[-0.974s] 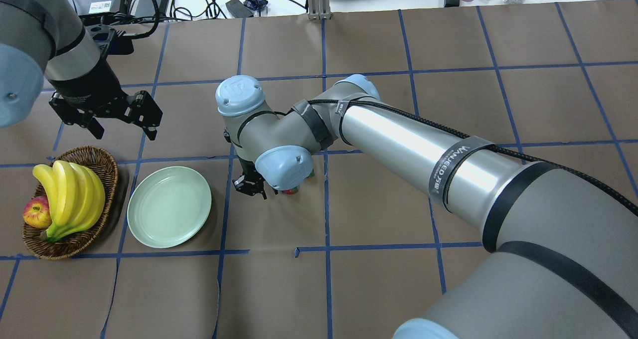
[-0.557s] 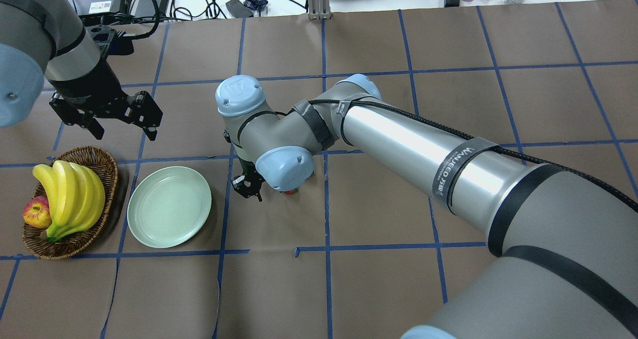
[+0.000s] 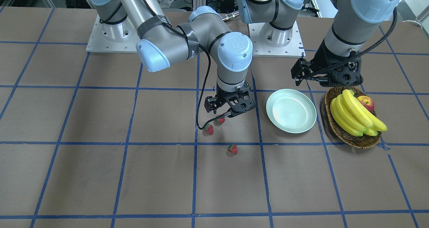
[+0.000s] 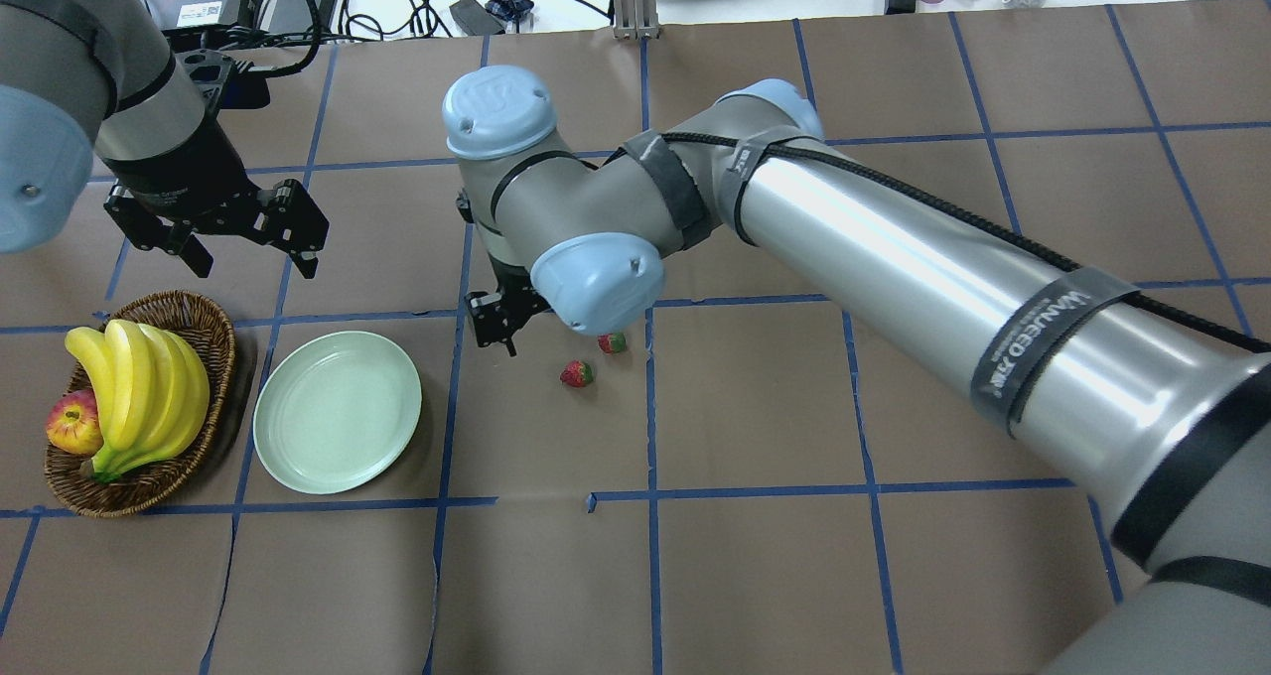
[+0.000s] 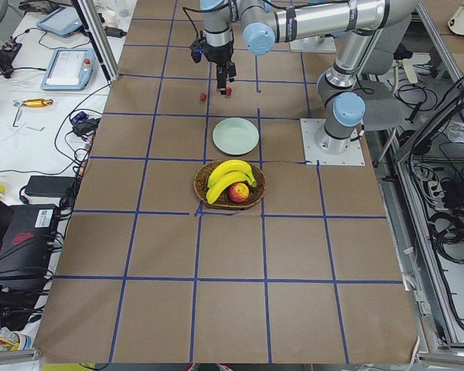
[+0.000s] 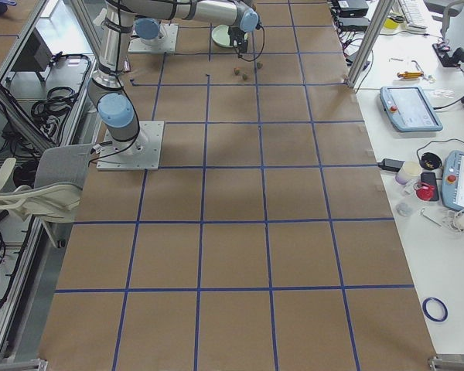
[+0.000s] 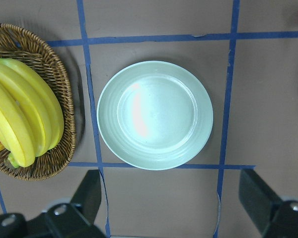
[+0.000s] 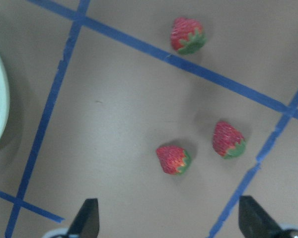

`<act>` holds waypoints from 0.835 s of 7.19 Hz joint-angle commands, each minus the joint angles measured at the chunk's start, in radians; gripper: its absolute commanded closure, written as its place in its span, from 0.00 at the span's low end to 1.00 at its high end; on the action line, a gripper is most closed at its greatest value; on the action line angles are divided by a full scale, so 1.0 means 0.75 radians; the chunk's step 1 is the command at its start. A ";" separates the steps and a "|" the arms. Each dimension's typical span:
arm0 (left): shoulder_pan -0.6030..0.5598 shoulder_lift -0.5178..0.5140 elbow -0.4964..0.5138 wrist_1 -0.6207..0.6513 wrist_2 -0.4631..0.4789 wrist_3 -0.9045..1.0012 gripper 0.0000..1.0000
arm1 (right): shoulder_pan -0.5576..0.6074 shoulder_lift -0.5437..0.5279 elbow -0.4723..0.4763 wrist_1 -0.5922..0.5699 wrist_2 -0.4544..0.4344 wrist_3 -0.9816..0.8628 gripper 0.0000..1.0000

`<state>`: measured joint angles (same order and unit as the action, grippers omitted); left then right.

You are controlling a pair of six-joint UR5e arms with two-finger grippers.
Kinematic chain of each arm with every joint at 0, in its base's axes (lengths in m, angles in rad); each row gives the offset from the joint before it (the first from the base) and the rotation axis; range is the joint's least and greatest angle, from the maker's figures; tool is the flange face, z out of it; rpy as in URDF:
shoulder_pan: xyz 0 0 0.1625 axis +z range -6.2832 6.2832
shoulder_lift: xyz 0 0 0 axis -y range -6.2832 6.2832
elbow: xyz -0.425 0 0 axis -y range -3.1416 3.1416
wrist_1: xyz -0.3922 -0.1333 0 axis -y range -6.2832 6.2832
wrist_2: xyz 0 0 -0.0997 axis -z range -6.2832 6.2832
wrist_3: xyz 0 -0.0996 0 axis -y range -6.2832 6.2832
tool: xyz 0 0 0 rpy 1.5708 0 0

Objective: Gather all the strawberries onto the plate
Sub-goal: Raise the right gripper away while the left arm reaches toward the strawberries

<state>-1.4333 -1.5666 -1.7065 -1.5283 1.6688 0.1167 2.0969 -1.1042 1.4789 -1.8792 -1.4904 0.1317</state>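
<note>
Right gripper (image 3: 223, 111) hangs above the table beside the plate (image 3: 310, 104), on the plate's side away from the basket (image 3: 356, 141). Fingers are spread wide with nothing between them. The wrist view shows both fingertips (image 8: 88, 218) low in the frame and bare table in the gap.

All three strawberries lie on the table, none in the plate.
- Strawberry nearest the plate (image 3: 219, 120): sits just beyond the right fingertips, not touching them.
- Second strawberry (image 3: 208, 129): just beside the first, slightly further from the plate.
- Third strawberry (image 3: 232, 149): lies apart from the pair, on the operators' side, near a blue tape line.

In the wrist view the pair (image 8: 173, 159) (image 8: 228, 140) lies ahead of the finger gap, and the third (image 8: 187, 35) is farther out.

Left gripper (image 4: 248, 246) is raised, hanging over the table near the basket and the plate. Its fingers are released and hold nothing, and its camera looks straight down on the bare plate.

Hidden or unclear:
- Overhead shows only two strawberries; the right arm's wrist covers the third.
- The right gripper is mostly under that wrist, with only one finger poking out.
- The plate is cut off at the right wrist view's left edge.
- A red speck is cropped at the left wrist view's top right corner; can't say what it is.
- The apple (image 3: 366, 103) is half behind the bananas (image 3: 355, 115).
- In the side views the strawberries are tiny dots.
</note>
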 commanded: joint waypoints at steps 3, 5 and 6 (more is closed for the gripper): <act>-0.174 -0.040 0.001 0.070 0.006 -0.116 0.00 | -0.394 -0.264 0.006 0.363 -0.079 -0.057 0.00; -0.230 -0.105 -0.005 0.227 -0.006 -0.341 0.00 | -0.539 -0.368 0.004 0.545 -0.121 -0.242 0.00; -0.230 -0.156 -0.005 0.303 -0.054 -0.358 0.00 | -0.576 -0.373 0.002 0.562 -0.124 -0.271 0.00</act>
<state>-1.5968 -1.6424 -1.7093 -1.3711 1.6571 -0.1154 1.7117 -1.3650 1.4820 -1.4967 -1.5735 -0.0278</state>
